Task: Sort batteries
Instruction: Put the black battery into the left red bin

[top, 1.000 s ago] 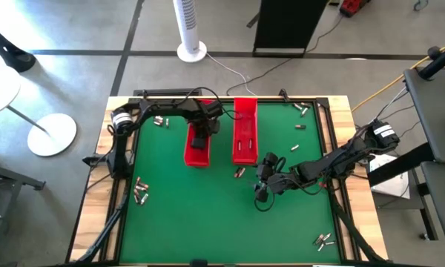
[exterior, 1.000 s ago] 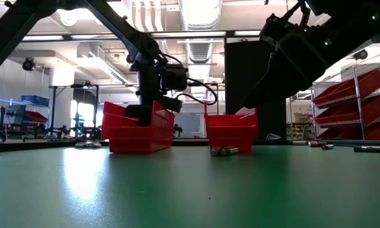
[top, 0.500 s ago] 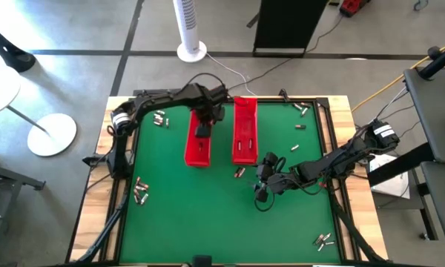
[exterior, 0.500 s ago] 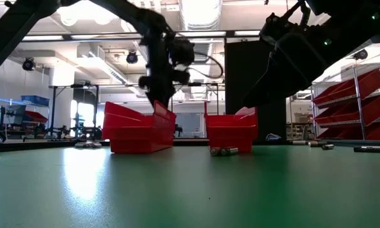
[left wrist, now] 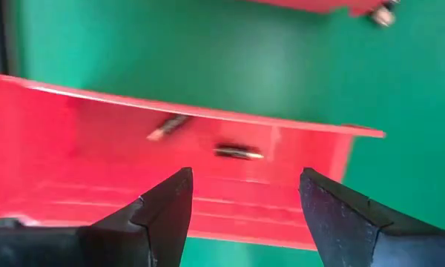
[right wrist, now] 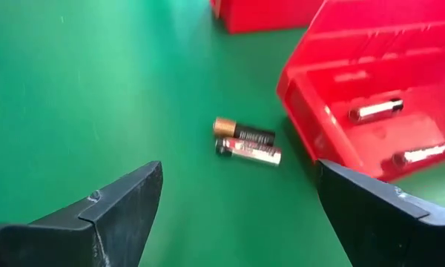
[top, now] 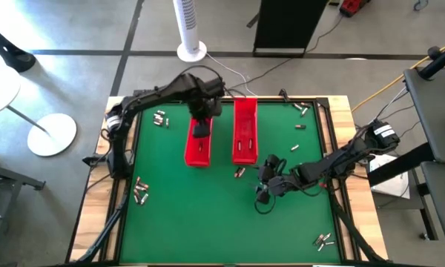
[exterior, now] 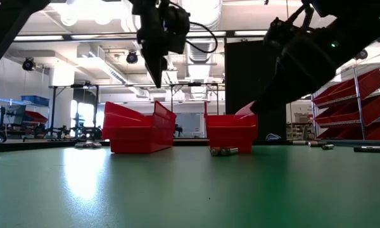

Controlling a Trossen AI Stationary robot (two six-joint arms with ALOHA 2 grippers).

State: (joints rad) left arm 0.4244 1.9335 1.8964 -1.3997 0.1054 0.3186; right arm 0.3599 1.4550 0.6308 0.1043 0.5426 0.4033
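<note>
Batteries (right wrist: 246,142) are what you are sorting, and two of them lie side by side on the green mat (top: 208,215) just off the near end of the right-hand red tray (top: 244,130), directly ahead of your right gripper (right wrist: 237,215). That gripper hangs low over the mat with its fingers spread wide and nothing between them. Two more batteries (right wrist: 376,110) already rest inside that tray.

Your left gripper (left wrist: 241,215) hovers above the left-hand red tray (top: 199,141), jaws parted and empty, looking down on two batteries (left wrist: 239,152) on the tray floor. It looks like a drop-off there is done, so you are between picks.

Your next move is probably the left arm's: swing away from the left-hand tray toward the pair by the right-hand one. They touch or nearly touch, so you need to straddle a single cell without nudging the other, and the tray wall stands close beside them.

Loose batteries remain scattered elsewhere: a cluster near the left edge (top: 140,191), a few at the far-left corner (top: 160,118), some at the far right (top: 302,109), and a group at the near-right corner (top: 323,239). Cables trail along the wooden table frame (top: 346,111) on both sides.
</note>
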